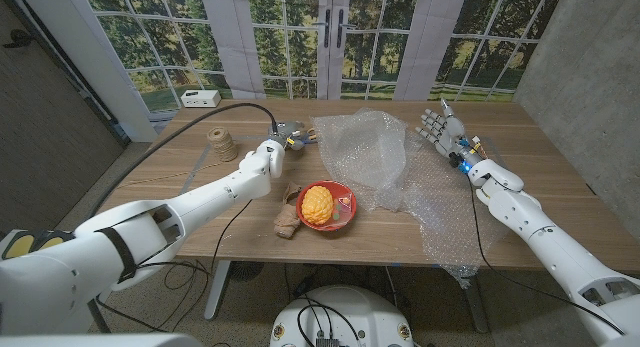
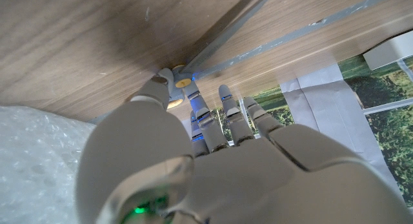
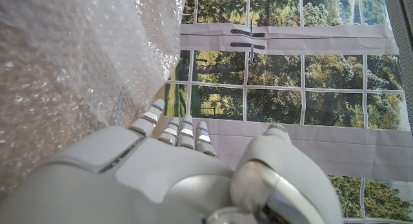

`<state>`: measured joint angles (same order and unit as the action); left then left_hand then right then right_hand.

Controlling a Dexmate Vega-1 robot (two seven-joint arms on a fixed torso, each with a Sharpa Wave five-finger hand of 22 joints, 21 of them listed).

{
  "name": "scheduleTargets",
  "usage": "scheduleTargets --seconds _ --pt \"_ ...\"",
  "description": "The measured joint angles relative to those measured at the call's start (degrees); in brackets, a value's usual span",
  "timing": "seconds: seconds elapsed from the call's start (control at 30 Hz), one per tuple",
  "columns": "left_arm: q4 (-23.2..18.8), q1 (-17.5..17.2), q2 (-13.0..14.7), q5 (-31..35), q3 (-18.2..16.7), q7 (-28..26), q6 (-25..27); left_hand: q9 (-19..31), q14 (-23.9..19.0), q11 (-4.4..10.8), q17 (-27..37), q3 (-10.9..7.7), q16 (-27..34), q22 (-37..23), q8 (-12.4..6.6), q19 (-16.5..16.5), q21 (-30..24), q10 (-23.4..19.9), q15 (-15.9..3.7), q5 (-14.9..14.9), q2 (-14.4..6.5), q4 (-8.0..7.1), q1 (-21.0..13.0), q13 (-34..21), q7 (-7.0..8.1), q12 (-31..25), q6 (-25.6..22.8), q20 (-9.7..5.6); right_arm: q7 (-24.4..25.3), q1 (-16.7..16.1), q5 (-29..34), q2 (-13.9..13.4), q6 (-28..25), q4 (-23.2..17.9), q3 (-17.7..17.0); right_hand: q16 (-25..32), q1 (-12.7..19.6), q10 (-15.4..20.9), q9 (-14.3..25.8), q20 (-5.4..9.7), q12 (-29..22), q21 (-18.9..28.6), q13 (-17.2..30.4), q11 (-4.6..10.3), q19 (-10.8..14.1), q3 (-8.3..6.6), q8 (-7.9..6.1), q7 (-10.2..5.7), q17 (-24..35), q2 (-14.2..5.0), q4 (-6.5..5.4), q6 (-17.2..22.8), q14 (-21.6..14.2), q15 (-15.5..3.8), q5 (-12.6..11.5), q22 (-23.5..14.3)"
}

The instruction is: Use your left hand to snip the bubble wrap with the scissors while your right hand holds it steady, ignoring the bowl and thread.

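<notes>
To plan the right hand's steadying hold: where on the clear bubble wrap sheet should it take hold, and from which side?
Probably the clear bubble wrap sheet's right-hand part, nearest the open right hand, coming down from above on that side. It lies flatter there, and the rumpled edge by the orange-handled scissors and left hand is left free for cutting.

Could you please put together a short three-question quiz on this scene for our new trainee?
1. True or false: the right hand is pressing down on the bubble wrap.
2. What lies nearest the left hand? A) the red bowl B) the scissors C) the white box
3. Fill in: the spool of thread stands on the robot's ____ side of the bubble wrap.

Key
1. False: it is raised beside the sheet with fingers spread.
2. B: the scissors lie at its fingertips.
3. Left.
</notes>
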<state>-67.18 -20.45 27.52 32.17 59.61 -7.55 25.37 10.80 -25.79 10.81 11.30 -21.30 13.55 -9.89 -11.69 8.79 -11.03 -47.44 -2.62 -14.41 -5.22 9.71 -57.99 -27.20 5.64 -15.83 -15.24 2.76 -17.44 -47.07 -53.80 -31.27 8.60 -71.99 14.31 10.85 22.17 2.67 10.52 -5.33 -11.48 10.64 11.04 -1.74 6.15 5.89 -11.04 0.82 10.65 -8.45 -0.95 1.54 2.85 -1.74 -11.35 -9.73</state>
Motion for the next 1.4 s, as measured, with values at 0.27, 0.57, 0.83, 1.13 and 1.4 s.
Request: scheduleTargets --seconds 0.27,0.57,0.83,1.13,1.4 --pt "0.2 0.0 -0.1 0.6 0.5 -0.1 -0.1 0.0 -1.5 -0.42 1.9 0.08 1.1 0.0 0.0 0.2 0.0 0.4 -0.15 -0.9 -1.4 -0.08 -2.4 0.0 0.0 0.0 0.0 0.63 -0.4 0.2 -0.5 0.3 -0.1 0.4 -0.2 0.0 0.0 0.0 0.0 0.0 0.0 0.0 0.0 0.0 0.0 -0.16 0.0 0.0 0.0 0.0 0.16 0.0 0.0 0.0 0.0 0.0" --pt "0.3 -0.1 -0.1 0.9 0.7 -0.4 -0.2 0.0 -1.9 -1.33 3.9 0.35 2.6 0.0 0.27 0.2 0.0 1.4 -0.14 -1.5 -1.9 0.03 -4.2 0.0 -0.01 0.0 0.0 1.06 -0.6 0.4 -0.7 0.6 -0.2 0.7 -0.3 0.0 0.0 0.0 0.0 0.0 0.0 0.0 0.0 0.0 0.0 -0.15 0.0 -0.21 0.0 0.0 0.15 0.2 0.0 0.0 0.0 0.0" --pt "0.0 -0.6 0.2 1.0 0.5 -1.1 -0.1 0.0 -2.1 -2.12 7.7 1.42 4.7 0.0 0.27 0.3 0.0 2.2 -0.14 -2.4 -2.2 0.01 -5.7 0.1 0.4 0.0 -0.8 1.14 -0.7 0.5 -0.7 0.8 -0.2 0.7 -0.3 0.0 0.0 0.1 0.0 0.0 0.0 0.0 0.0 0.11 0.0 -0.39 0.0 -0.21 0.0 0.0 -0.08 0.2 0.0 0.01 0.0 0.0" --pt "-0.4 -1.1 0.5 0.9 0.1 -1.6 -0.1 0.0 -3.1 -2.2 10.8 2.3 7.0 0.0 0.27 1.2 0.0 2.5 -0.15 -3.0 -1.9 0.24 -6.9 0.1 -0.22 0.0 -2.5 1.1 -0.6 0.4 -0.7 0.8 -0.3 0.1 -0.3 0.0 0.0 0.3 0.0 0.0 0.0 0.0 0.0 0.31 0.0 -0.38 0.0 -0.2 0.2 0.0 -0.08 0.2 0.0 0.01 0.0 0.0" --pt "-0.5 -1.5 0.8 0.5 -0.5 -2.3 -0.6 0.3 -11.3 -2.2 11.5 2.18 9.4 0.0 0.27 3.0 -0.4 2.5 -0.64 -4.2 -1.1 0.32 -9.4 0.1 -0.16 0.0 -4.7 1.31 0.0 0.0 -0.6 0.6 -0.3 -0.8 -0.3 0.0 0.0 0.3 0.0 0.0 0.0 0.0 0.0 0.31 0.0 -0.62 0.0 -0.2 0.2 0.0 0.16 0.2 0.0 0.01 0.0 0.0"
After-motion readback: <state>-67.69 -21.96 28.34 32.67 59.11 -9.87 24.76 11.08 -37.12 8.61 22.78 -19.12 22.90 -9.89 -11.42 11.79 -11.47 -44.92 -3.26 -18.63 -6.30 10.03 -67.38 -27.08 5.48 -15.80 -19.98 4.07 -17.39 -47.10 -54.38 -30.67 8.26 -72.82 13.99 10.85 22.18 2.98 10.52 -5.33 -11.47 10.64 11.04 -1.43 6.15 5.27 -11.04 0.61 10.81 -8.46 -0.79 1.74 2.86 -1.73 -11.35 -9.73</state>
